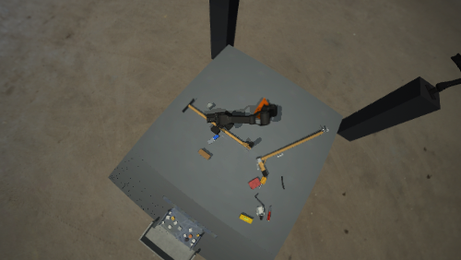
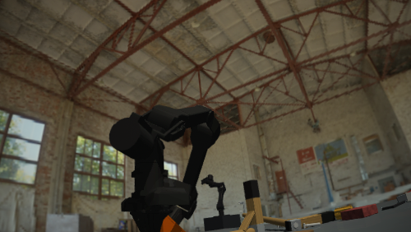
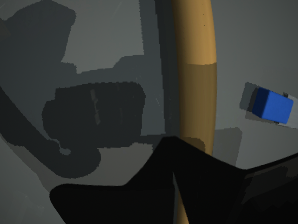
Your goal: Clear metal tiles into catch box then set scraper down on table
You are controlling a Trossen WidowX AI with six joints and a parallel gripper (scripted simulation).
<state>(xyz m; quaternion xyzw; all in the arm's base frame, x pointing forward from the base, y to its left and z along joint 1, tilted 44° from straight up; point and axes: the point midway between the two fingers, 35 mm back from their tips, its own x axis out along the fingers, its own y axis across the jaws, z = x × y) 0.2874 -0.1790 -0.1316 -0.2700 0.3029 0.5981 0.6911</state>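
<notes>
The long scraper, with a wooden handle (image 1: 237, 137) (image 3: 196, 45) and a dark crosswise head (image 1: 189, 105), lies on the table. My gripper (image 1: 216, 129) (image 3: 168, 143) is shut and empty, above the handle, with its dark fingers overlapping it in the wrist view. The steel plate (image 1: 201, 226) is near the table's lower edge in the top view. Several small white and orange tiles (image 1: 174, 218) (image 1: 190, 236) are spread over it. The catch box (image 1: 163, 241) is at its outer end; its contents are unclear.
A blue-and-silver object (image 1: 216, 137) (image 3: 272, 105) lies beside the handle, and a brown block (image 1: 205, 154) is farther off. Another long wooden-handled tool (image 1: 292, 145) lies to the right. A red block (image 1: 254, 183), a yellow block (image 1: 246, 218) and a red-handled tool (image 1: 269, 213) lie below it.
</notes>
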